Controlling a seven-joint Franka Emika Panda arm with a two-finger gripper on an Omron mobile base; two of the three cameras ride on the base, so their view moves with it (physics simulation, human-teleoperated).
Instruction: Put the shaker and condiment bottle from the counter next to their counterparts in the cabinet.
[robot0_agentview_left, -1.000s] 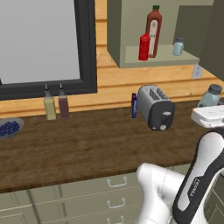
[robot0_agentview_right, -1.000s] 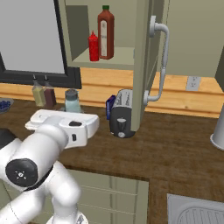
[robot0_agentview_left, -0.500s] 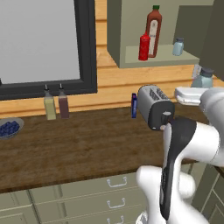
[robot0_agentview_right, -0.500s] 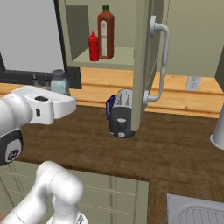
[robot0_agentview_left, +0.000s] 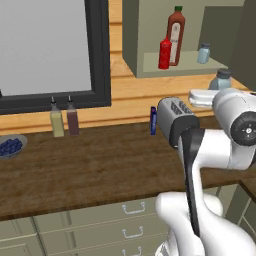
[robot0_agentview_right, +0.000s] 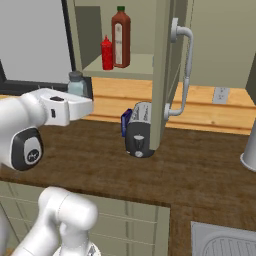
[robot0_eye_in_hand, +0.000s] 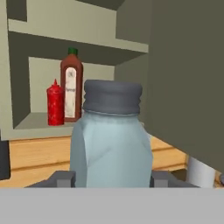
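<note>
**Item 1.** Small stubby pale blue-grey translucent shaker with darker grey cap (robot0_eye_in_hand: 111, 140). Location: upright between the fingertips of the pincer (robot0_eye_in_hand: 113, 178), raised above the long dark brown wood-grain bench (robot0_agentview_left: 100, 165), near the open front of the cabinet but not inside it. Pincer held wide apart around the shaker's body, one fingertip on each side.

**Item 2.** Small bright red squeeze bottle with red cap (robot0_agentview_left: 164, 53). Location: on the plain flat shelf of the olive-beige wall cabinet (robot0_agentview_left: 132, 35), just beside the tall dark red sauce bottle with green cap and pale label (robot0_agentview_left: 175, 36). Judged delivered.

**Item 3.** Second small pale blue grey-capped shaker (robot0_agentview_left: 203, 53). Location: same shelf, well apart from the two bottles. This is the held shaker's counterpart.

**Status.** Bottle half looks complete. Shaker half under way: lifted, not yet placed. Remaining, as judged: carry the shaker onto the shelf, set it beside its twin, release.

**Other stock on bench.** Silver toaster (robot0_agentview_left: 174, 120); yellow and brown dispenser bottles (robot0_agentview_left: 57, 120).
</note>
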